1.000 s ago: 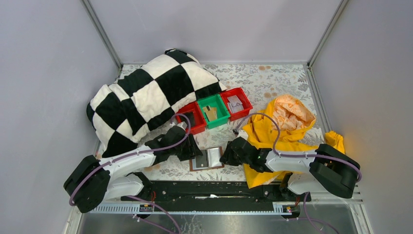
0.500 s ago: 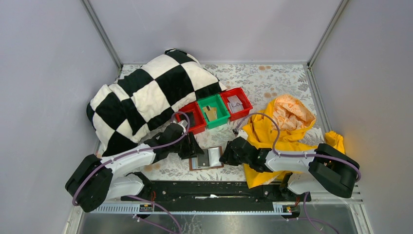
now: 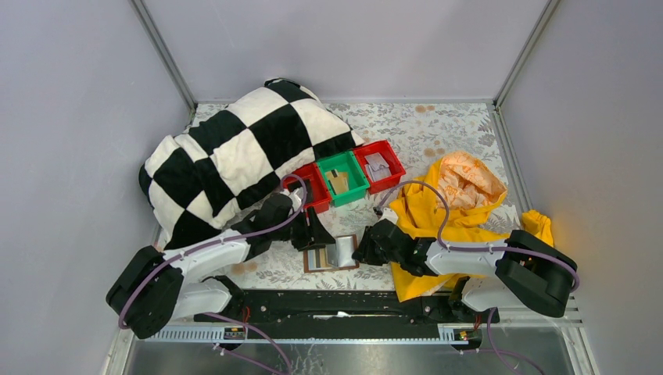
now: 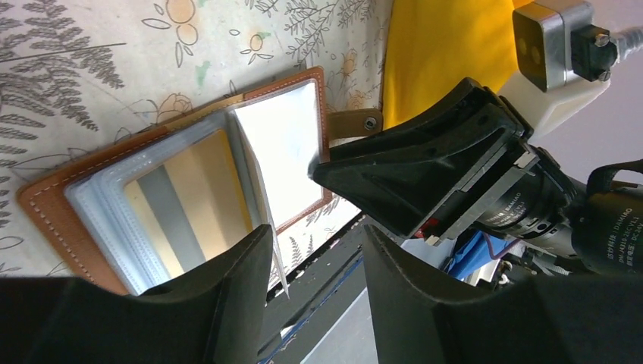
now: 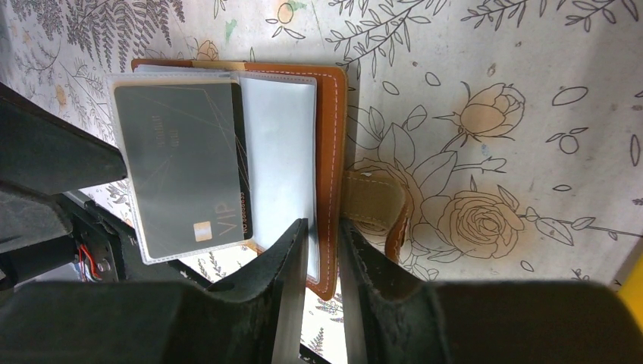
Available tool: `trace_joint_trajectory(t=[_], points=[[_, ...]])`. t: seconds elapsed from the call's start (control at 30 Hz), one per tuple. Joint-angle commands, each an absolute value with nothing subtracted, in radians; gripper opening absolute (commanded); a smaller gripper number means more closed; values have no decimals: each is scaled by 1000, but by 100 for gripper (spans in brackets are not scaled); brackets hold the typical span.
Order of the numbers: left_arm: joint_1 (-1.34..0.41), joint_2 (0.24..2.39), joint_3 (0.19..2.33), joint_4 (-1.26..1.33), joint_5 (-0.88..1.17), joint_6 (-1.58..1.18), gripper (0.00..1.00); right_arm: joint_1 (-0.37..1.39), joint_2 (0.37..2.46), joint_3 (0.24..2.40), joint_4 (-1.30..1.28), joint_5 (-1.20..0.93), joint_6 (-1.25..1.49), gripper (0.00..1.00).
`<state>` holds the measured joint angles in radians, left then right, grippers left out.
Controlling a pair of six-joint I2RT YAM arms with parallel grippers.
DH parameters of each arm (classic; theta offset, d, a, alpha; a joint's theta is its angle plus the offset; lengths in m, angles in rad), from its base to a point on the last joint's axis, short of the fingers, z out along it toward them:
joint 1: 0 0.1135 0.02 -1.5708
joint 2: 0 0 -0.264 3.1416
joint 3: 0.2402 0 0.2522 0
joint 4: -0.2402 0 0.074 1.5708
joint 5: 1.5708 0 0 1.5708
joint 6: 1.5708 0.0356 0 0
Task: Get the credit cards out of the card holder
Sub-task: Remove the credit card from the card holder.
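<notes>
The job looks partly done. Tan cards (image 3: 338,181) lie in the green bin (image 3: 349,200) above centre in the top view, and I take them to be out already. The card holder (image 3: 332,255) lies open on the floral tabletop (image 5: 493,91) at lower centre, between the two arms. A grey card (image 5: 182,167) marked VIP and a gold card (image 4: 205,186) are still inside it, so those remain.

The holder is tan stitched leather with a snap strap (image 5: 375,208). Inside are clear, glossy plastic sleeves (image 4: 277,144), thin and floppy. The cards are flat, stiff rectangles.

The right tool (image 5: 322,227) is pressed nearly together, pinching the holder's leather edge. The left tool (image 4: 317,235) is spread, one raised sleeve leaf standing by its gap.
</notes>
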<state>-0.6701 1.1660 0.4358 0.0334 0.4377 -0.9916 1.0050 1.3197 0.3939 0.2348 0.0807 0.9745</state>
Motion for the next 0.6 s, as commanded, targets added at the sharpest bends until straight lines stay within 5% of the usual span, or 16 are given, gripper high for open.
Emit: trace_joint_trajectory(t=[0.0, 0.27, 0.57], points=[[-668, 1198, 418, 123, 499, -1000, 51, 998, 1341, 378, 200, 72, 964, 29], [-668, 1229, 429, 71, 476, -963, 48, 997, 1344, 380, 205, 73, 967, 29], [-669, 1222, 454, 3, 433, -915, 30, 995, 1335, 387, 178, 77, 964, 29]])
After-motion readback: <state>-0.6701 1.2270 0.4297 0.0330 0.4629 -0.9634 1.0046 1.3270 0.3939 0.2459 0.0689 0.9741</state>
